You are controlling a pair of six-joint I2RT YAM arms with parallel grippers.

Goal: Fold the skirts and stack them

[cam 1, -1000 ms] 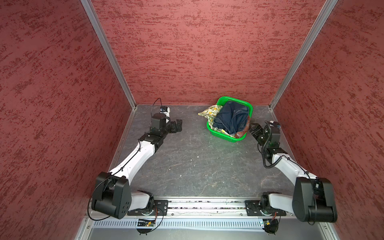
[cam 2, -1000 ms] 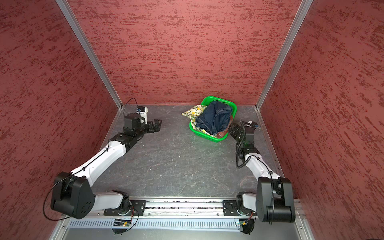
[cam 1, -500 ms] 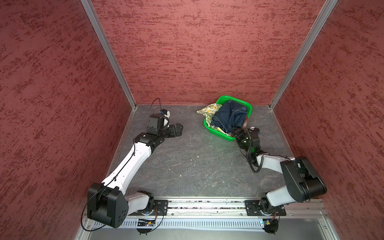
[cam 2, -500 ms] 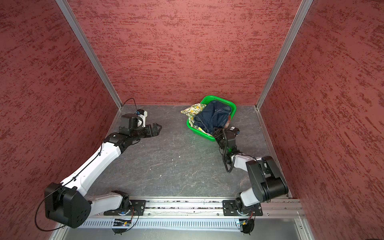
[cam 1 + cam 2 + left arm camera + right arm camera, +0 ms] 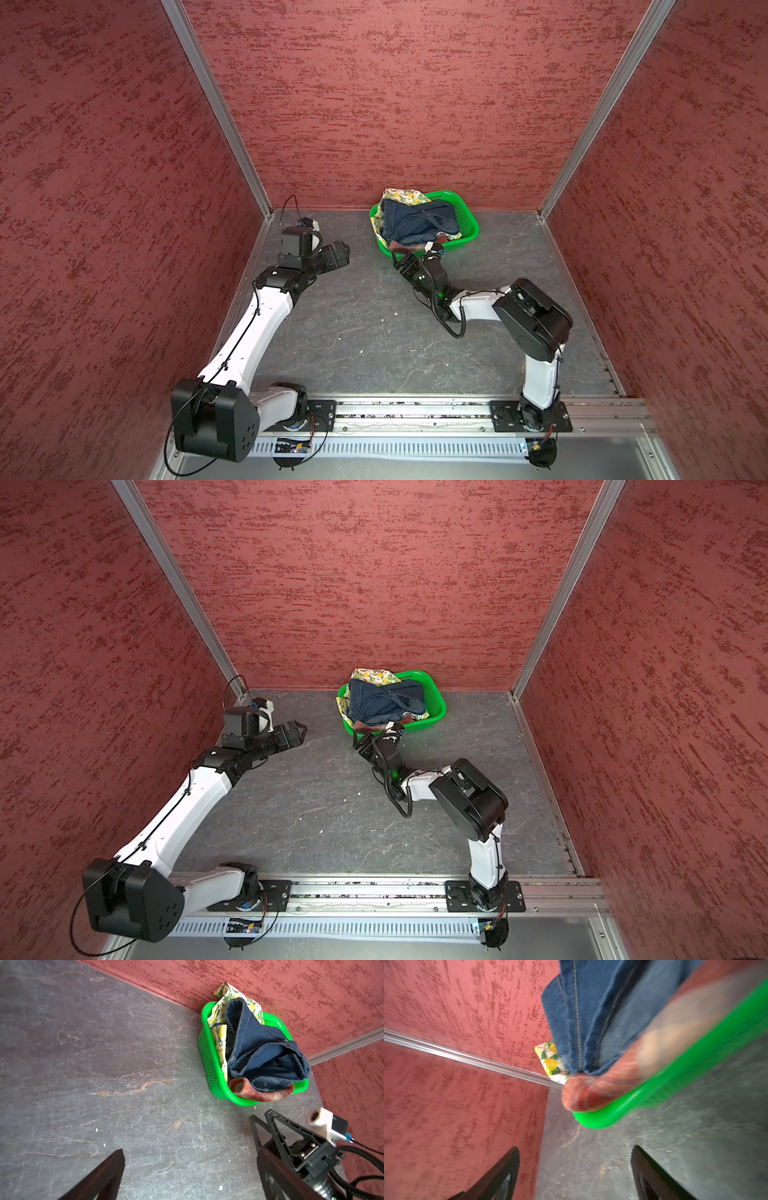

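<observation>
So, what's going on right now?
Left gripper open, empty. Right gripper open, near green basket rim. Skirts heaped inside, denim on top. Nothing blocking.

Both top views looked steeply down from the front over the whole tabletop [image 5: 365, 332]. The left wrist view faced the basket [image 5: 207, 1059] from afar, the right from close; all shared it.

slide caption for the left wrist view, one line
Denim skirt piled on lemon-print skirt and plaid skirt in a green basket, open right gripper just outside its rim.

Red textured walls [image 5: 395, 104] enclose a grey veined floor [image 5: 353, 332].
</observation>
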